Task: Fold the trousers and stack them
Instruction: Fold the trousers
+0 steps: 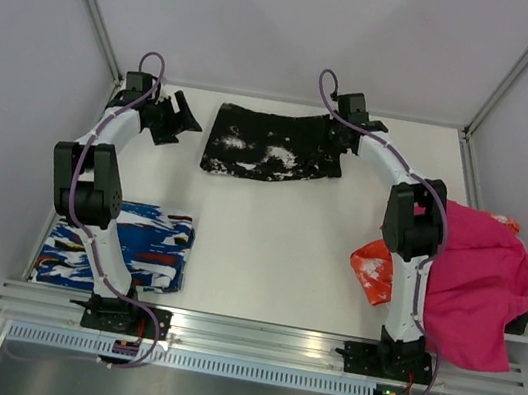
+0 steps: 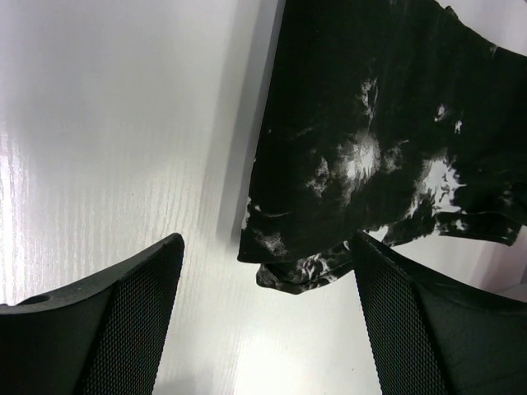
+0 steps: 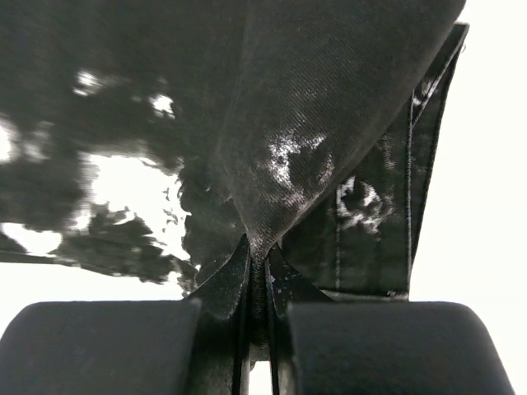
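Desk [image 1: 264, 258]: white; trousers [image 1: 267, 147] lie at far centre, bunched into short wide slab, not yet neatly folded, not yet stacked.

Step, as judged: fold under way. Right edge of cloth is raised off desk.

Next move likely calls for drawing pinched edge leftward over rest, laying it flat, while keeping layers from dragging.

Right hand [image 3: 257, 255]: at trousers' right end, jaws closed tight on tented fold.

Left hand [image 1: 183, 123]: just left of trousers' left edge, jaws wide apart, holding nothing.
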Robot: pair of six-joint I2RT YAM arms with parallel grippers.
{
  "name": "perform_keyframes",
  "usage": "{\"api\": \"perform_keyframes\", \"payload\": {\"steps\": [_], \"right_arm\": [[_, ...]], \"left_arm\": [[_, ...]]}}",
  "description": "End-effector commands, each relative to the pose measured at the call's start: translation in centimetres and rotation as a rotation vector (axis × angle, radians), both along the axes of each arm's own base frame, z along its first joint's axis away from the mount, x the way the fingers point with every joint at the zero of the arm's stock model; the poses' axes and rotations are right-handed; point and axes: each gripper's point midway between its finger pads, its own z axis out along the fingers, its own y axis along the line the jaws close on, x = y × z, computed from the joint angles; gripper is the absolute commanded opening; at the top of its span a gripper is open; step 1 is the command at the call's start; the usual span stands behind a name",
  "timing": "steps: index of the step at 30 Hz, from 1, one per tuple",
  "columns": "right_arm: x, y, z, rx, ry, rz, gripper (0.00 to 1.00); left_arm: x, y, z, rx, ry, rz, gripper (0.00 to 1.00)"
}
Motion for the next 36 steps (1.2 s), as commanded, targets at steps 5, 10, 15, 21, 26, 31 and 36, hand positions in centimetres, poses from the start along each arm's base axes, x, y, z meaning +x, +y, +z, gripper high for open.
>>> {"api": "perform_keyframes", "payload": {"steps": [5, 10, 15, 21, 26, 31, 36], "right_arm": [[3.3, 1.2, 3.4, 0.017, -0.147, 0.100, 0.03], [3.8, 2.6, 8.4, 0.068, -0.249, 0.174, 0.02], [3.9, 2.7, 10.8, 0.077, -0.356, 0.226, 0.05], [5.1, 0.8, 3.5, 0.165, -0.181, 0.215, 0.06], [4.9, 0.4, 1.1, 0.139, -0.164, 0.245, 0.14], [5.3, -1.1, 1.9, 0.076, -0.144, 0.186, 0.59], [3.9, -2.7, 6.2, 0.007, -0.102, 0.167, 0.76]], "left_arm": [[0.2, -0.3, 0.0, -0.011, -0.032, -0.044, 0.87], [0.3, -0.3, -0.1, -0.010, -0.029, -0.045, 0.86], [0.4, -0.3, -0.2, -0.012, -0.029, -0.041, 0.86], [0.7, -0.5, -0.2, -0.023, -0.032, -0.044, 0.86], [0.8, -0.7, -0.3, -0.034, -0.039, -0.052, 0.86], [0.6, -1.4, -0.3, -0.043, -0.037, -0.068, 0.86], [1.1, -2.0, 0.2, -0.040, -0.049, -0.082, 0.86]]}}
